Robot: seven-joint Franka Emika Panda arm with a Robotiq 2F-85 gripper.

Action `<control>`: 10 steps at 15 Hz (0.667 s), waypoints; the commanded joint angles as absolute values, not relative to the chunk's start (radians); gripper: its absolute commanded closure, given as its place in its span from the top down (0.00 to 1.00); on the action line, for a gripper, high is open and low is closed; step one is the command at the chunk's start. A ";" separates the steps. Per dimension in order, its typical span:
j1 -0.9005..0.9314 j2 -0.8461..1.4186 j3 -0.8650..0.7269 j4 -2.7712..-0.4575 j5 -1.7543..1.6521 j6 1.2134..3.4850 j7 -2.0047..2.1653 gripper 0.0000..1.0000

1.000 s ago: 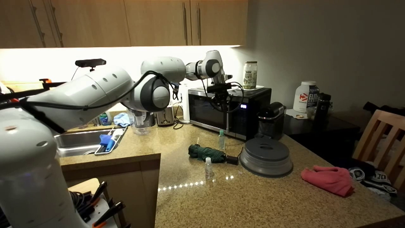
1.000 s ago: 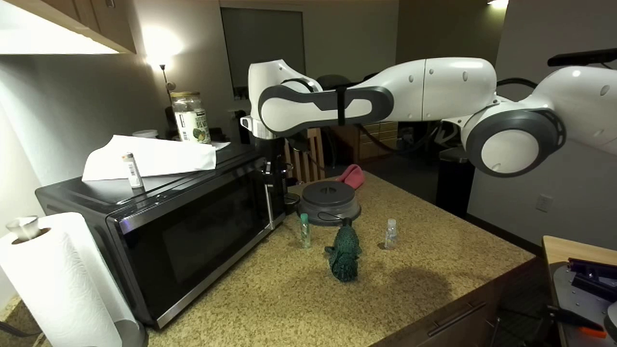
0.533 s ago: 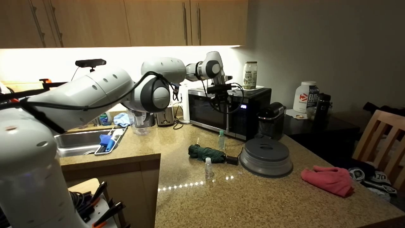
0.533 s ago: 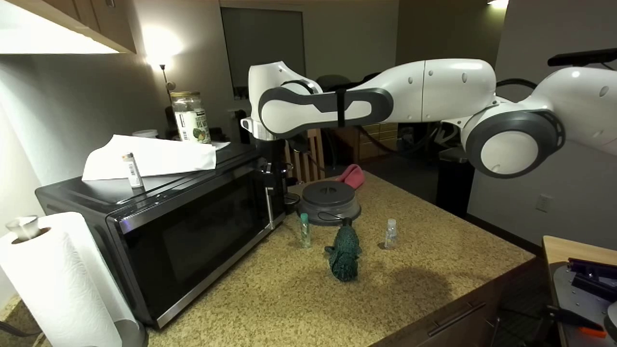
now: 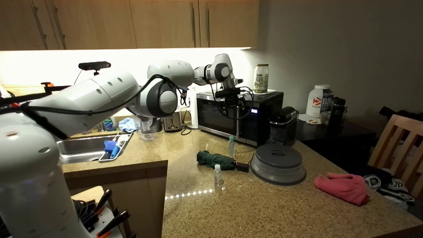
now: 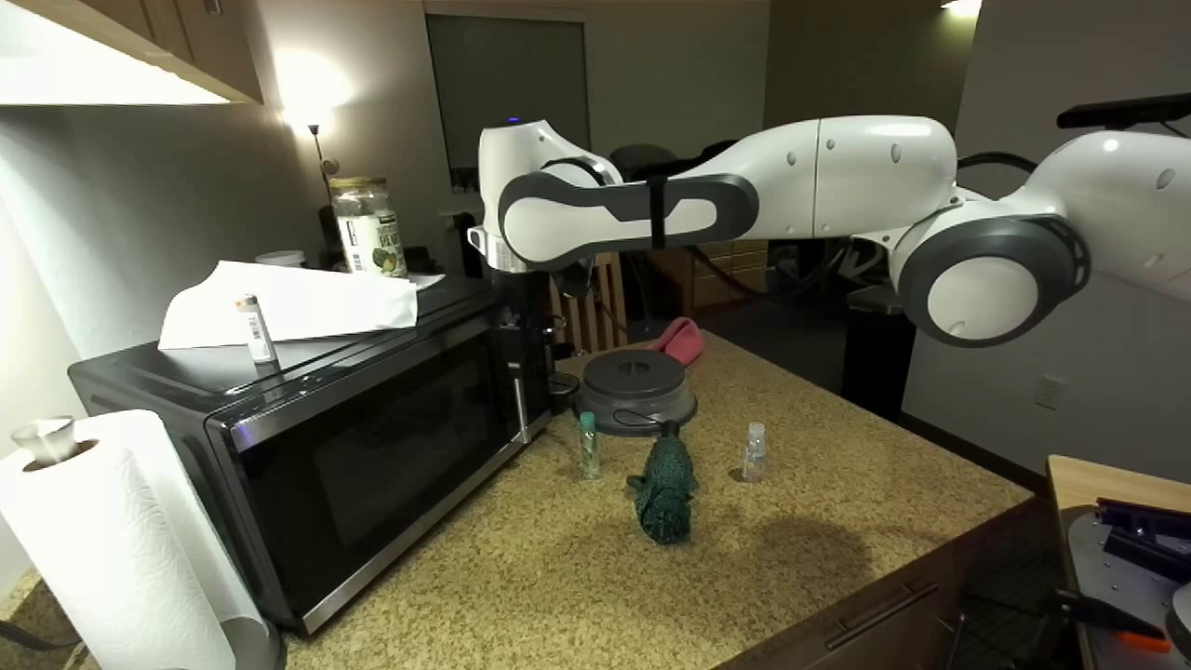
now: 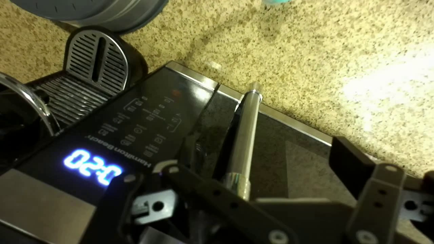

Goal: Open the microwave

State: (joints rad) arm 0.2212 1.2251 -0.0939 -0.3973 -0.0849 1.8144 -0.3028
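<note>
The black microwave stands on the counter with its door closed in both exterior views. Its dark glass front lies flush with the body. In the wrist view the silver door handle runs lengthwise between the fingers of my gripper, much closer to the left finger than to the right. The jaws are wide apart and do not clamp the handle. Whether the left finger touches it I cannot tell. Seen from outside, the gripper hangs at the upper part of the handle.
A coffee maker stands right beside the microwave. In front lie a grey domed cover, a green umbrella and small bottles. On top of the microwave stand a glass jar and paper. A paper towel roll is alongside.
The fingers have spread apart around the handle. The arm has sunk very slightly. The microwave door looks the same.
</note>
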 commanded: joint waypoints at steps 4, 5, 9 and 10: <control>0.238 1.247 -0.148 -0.381 -0.115 1.941 -0.213 1.00; 0.240 1.248 -0.158 -0.383 -0.117 1.954 -0.205 1.00; 0.244 1.247 -0.178 -0.390 -0.108 1.962 -0.189 1.00; 0.245 1.248 -0.180 -0.389 -0.105 1.963 -0.187 1.00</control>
State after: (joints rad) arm 0.2393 1.2394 -0.1606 -0.3958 -0.0881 1.9326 -0.2169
